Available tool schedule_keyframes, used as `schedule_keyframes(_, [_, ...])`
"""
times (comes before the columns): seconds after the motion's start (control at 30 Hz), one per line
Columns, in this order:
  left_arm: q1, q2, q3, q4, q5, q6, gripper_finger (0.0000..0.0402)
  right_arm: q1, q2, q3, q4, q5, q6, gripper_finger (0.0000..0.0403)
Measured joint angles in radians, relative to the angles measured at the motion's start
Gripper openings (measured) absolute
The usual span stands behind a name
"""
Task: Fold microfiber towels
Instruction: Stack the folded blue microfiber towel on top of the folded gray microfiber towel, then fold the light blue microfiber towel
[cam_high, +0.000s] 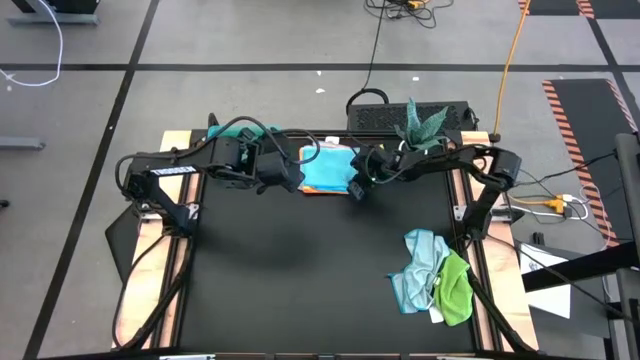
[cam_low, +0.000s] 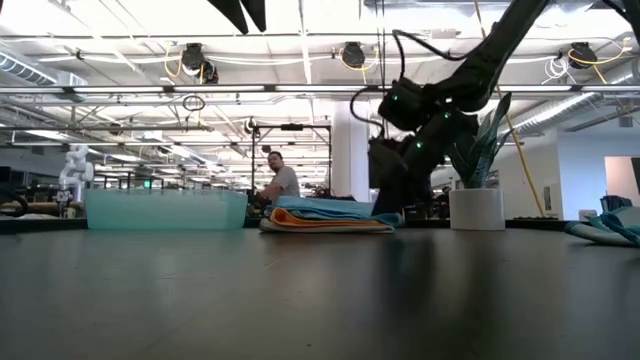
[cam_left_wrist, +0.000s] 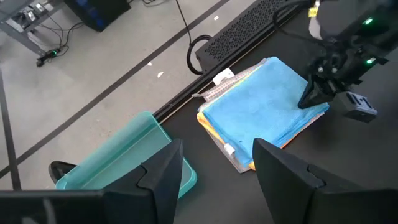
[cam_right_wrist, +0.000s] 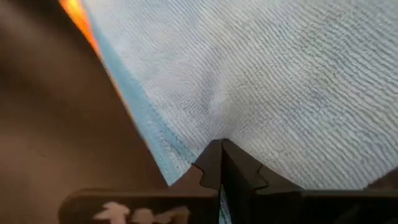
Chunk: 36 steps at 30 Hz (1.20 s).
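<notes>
Blue towel (cam_left_wrist: 261, 109) under closed right tool (cam_left_wrist: 309, 99)

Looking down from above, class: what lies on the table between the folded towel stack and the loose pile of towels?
Nothing: in the high view, bare black table separates the folded towel stack from the loose pile of towels.

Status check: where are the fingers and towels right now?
Right gripper shut on the blue towel, top of the folded stack. Left gripper open, hovering near the tray. Two towels unfolded. Nothing in the way.
</notes>
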Motion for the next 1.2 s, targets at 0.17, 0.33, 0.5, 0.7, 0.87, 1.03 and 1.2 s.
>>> schedule_keyframes(0.17, [0.000, 0.000, 0.000, -0.001, 0.006, 0.000, 0.0198, -0.012, 0.004, 0.003, -0.052, 0.038, -0.064, 0.0001])
schedule_keyframes(0.33, [0.000, 0.000, 0.000, -0.001, 0.014, -0.001, 0.0198, -0.058, -0.042, 0.000, -0.078, 0.050, -0.119, 0.0001])
schedule_keyframes(0.5, [0.000, 0.000, 0.000, -0.001, 0.017, -0.001, 0.0198, -0.083, -0.147, -0.001, -0.064, -0.100, -0.119, 0.0001])
schedule_keyframes(0.7, [0.000, 0.000, 0.000, -0.001, 0.017, -0.001, 0.0198, -0.023, -0.359, 0.000, -0.181, -0.281, -0.033, 0.0002])
schedule_keyframes(0.87, [0.000, 0.000, 0.000, -0.001, 0.016, 0.010, 0.0198, 0.090, -0.616, 0.005, -0.539, -0.208, 0.051, 0.0002])
schedule_keyframes(1.03, [0.000, 0.000, 0.000, 0.003, 0.015, 0.011, 0.0198, 0.254, -0.790, 0.110, -0.920, -0.037, 0.225, 0.0001])
schedule_keyframes(1.2, [0.000, 0.000, 0.000, 0.020, 0.023, 0.005, 0.0198, 0.408, -0.815, 0.266, -1.008, 0.134, 0.288, 0.0001])
